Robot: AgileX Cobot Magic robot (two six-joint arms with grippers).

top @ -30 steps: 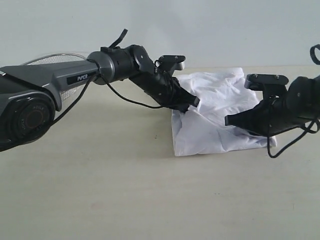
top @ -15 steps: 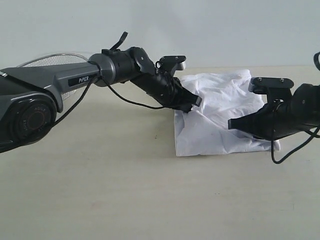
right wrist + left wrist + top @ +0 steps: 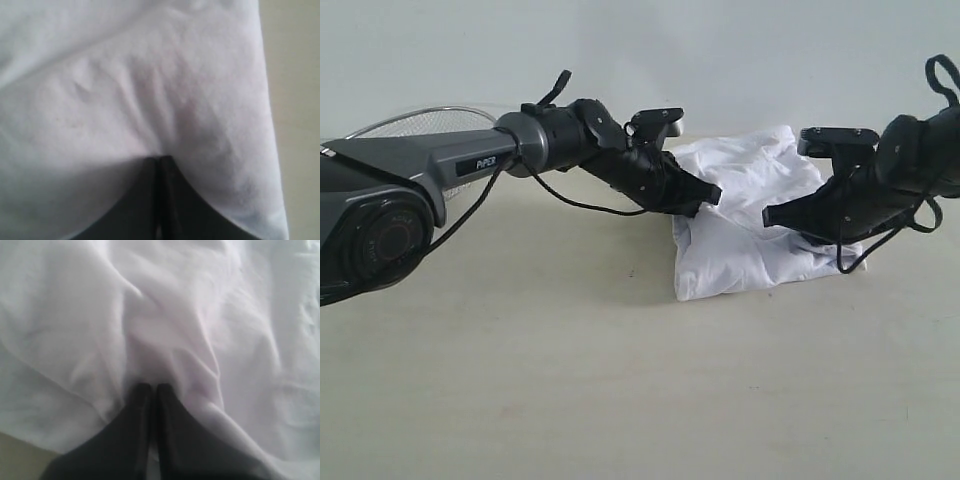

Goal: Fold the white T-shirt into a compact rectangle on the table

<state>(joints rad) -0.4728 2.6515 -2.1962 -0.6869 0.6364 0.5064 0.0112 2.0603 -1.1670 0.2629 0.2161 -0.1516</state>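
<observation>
Wrinkled soft white cloth T-shirt (image 3: pixel 740 250), matt pale table (image 3: pixel 570 380), silver wire-mesh basket (image 3: pixel 415 122)

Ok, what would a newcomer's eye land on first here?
The crumpled white T-shirt, right of centre on the table, pinched from both sides: the left end effector shut on its left edge, the right end effector shut on its right side. Next, the wire-mesh basket at the exterior view's far left, behind the left arm.

The left arm (image 3: pixel 420 165) had a grey tube marked "PiPER" (image 3: pixel 485 161) in white, then black links, with a thin black cable (image 3: pixel 575 200) looping beneath. The right arm (image 3: pixel 912 160) seemed wholly black, trailing its own loop of cable (image 3: pixel 840 264).
</observation>
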